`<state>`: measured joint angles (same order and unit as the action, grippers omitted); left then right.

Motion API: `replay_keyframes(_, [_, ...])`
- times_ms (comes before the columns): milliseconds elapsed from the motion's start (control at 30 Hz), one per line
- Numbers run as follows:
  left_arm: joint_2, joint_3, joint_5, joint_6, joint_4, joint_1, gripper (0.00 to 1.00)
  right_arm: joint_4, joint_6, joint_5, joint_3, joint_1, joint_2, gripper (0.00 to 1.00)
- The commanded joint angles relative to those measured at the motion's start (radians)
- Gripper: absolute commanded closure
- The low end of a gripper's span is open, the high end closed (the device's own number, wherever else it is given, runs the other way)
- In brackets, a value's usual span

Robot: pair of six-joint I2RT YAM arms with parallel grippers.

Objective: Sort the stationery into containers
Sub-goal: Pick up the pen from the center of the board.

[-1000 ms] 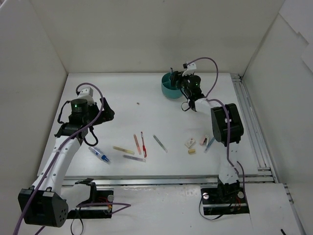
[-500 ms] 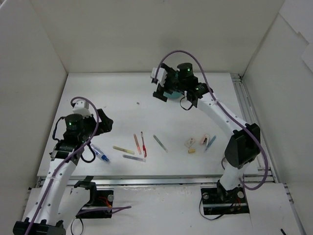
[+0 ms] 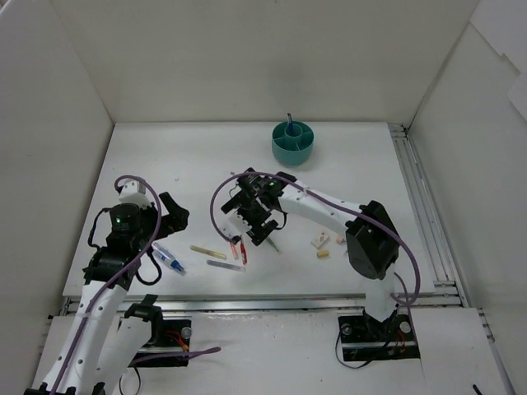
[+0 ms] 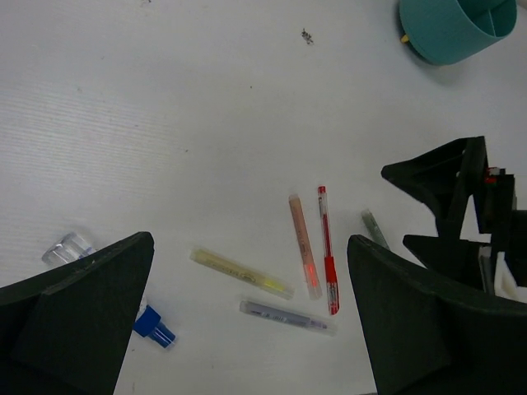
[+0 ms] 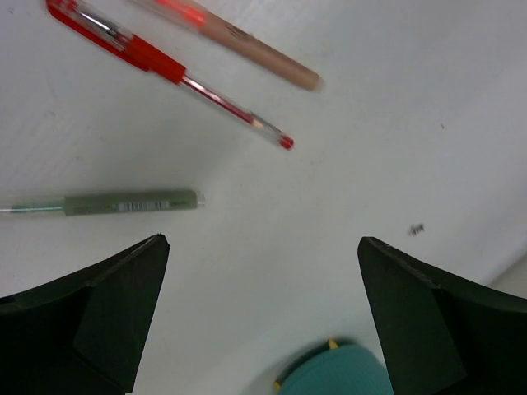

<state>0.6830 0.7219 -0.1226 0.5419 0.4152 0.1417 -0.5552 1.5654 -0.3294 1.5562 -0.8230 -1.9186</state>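
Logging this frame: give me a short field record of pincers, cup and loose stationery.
left pincer: open, empty
right pincer: open, empty, near red pen
teal cup: one pen visible inside
loose pens: yellow pen, grey pen, orange pen, green-grey pen, blue-and-white pen
erasers: loose, outside cup

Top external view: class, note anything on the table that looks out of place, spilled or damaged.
Nothing looks damaged or spilled. One small dark speck lies on the table apart from the pens; too small to identify.
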Motion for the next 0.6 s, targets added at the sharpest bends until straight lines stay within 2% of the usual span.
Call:
replay_keyframes(0, [0.003, -0.007, 0.021, 0.029, -0.009, 0.009, 0.0, -0.069, 0.123, -0.014, 0.03, -0.036, -0.026, 0.03])
replay_keyframes(100, [-0.002, -0.025, 0.035, 0.035, -0.006, 0.018, 0.0, -0.075, 0.142, -0.011, 0.025, -0.067, -0.066, 0.05])
replay_keyframes(200, [0.004, -0.03, 0.057, 0.04, 0.0, 0.027, 0.0, -0.09, 0.133, 0.016, 0.039, -0.094, -0.111, 0.14])
replay_keyframes(400, [0.039, -0.019, 0.057, 0.026, -0.001, 0.027, 0.0, -0.115, 0.091, 0.02, 0.068, -0.103, -0.174, 0.27])
replay_keyframes(567, [0.062, -0.007, 0.063, 0.018, -0.006, 0.027, 0.0, -0.123, 0.093, -0.014, 0.067, -0.104, -0.201, 0.29])
